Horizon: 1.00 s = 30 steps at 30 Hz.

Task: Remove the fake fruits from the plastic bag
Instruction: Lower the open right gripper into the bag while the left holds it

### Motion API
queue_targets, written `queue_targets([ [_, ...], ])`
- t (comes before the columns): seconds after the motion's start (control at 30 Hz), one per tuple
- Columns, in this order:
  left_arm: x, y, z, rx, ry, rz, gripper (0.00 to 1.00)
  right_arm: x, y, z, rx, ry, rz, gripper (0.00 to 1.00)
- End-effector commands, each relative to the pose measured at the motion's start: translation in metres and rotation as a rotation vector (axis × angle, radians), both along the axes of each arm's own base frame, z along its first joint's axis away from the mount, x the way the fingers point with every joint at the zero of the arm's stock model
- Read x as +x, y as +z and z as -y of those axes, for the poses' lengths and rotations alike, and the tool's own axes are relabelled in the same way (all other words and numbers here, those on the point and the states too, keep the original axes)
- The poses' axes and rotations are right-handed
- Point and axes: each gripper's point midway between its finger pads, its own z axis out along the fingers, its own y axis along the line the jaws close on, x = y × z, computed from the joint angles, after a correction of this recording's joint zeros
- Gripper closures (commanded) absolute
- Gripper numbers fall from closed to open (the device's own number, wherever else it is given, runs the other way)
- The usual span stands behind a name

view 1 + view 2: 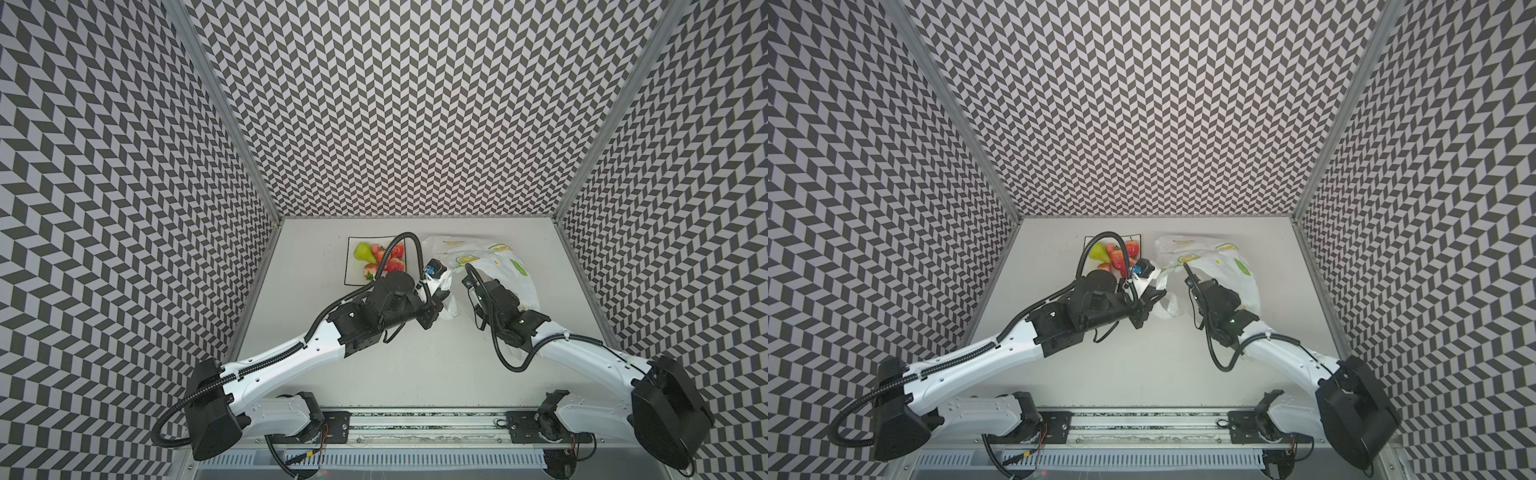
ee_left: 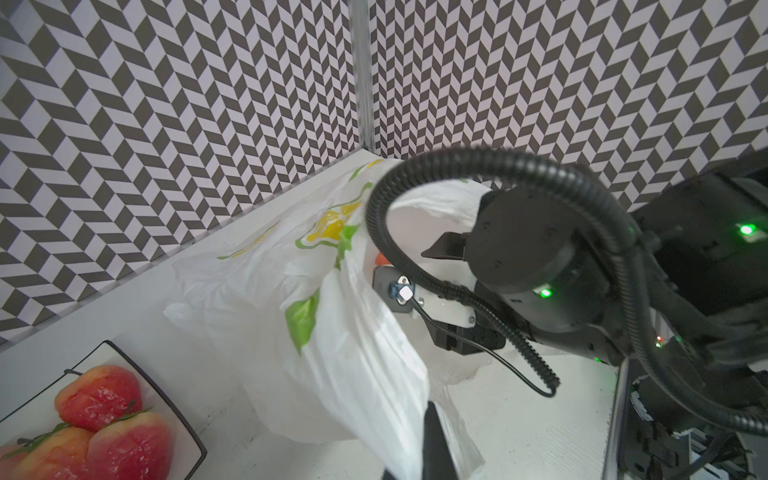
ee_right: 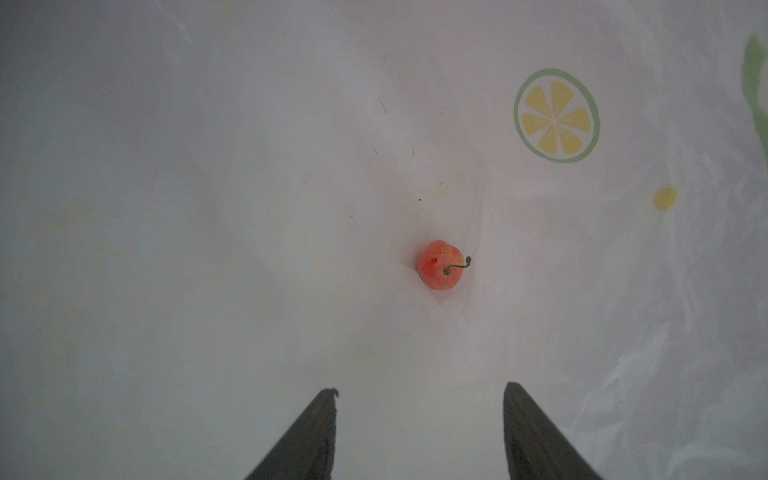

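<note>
The white plastic bag [image 1: 494,257] [image 1: 1221,259] lies at the back right of the table. My left gripper [image 2: 424,457] [image 1: 445,296] is shut on the bag's near edge [image 2: 374,395] and holds its mouth up. My right gripper [image 3: 419,390] is inside the bag, open, with nothing between its fingers; the plastic hides only its fingertips in both top views. One small red cherry [image 3: 439,265] with a green stem rests on the bag's floor [image 3: 208,187], a short way ahead of the fingertips. A yellow-green pear [image 1: 362,251] [image 1: 1099,252] and several strawberries [image 1: 395,264] [image 2: 99,397] lie on the plate.
The square white black-rimmed plate [image 1: 351,272] [image 2: 183,419] sits at the back left, just left of the bag. My left arm's cable loop [image 1: 409,241] arches over it. The right arm's wrist [image 2: 523,257] fills the bag's mouth. Patterned walls close in three sides.
</note>
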Motion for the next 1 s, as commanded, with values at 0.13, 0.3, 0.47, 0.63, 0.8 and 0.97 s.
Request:
queue_targets([
  [0.13, -0.011, 0.01, 0.01, -0.021, -0.068, 0.037, 1.0, 0.024, -0.007, 0.004, 0.359, -0.283, -0.033, 0.27],
  [0.3, -0.011, 0.02, 0.02, -0.054, -0.081, 0.047, 1.0, 0.036, -0.006, -0.014, 0.732, -0.403, -0.033, 0.26],
  [0.47, -0.013, 0.018, 0.023, -0.063, -0.09, 0.042, 1.0, 0.056, -0.005, -0.024, 1.04, -0.555, -0.032, 0.25],
  [0.63, -0.017, 0.005, 0.018, -0.05, -0.096, 0.029, 1.0, 0.079, -0.005, -0.015, 1.273, -0.74, 0.052, 0.26],
  [0.8, -0.026, -0.004, 0.016, -0.048, -0.124, 0.014, 1.0, 0.1, -0.014, -0.004, 1.37, -0.878, 0.127, 0.29],
  [0.97, -0.036, -0.01, 0.016, -0.044, -0.162, 0.012, 1.0, 0.12, -0.025, -0.008, 1.461, -0.952, 0.133, 0.33],
])
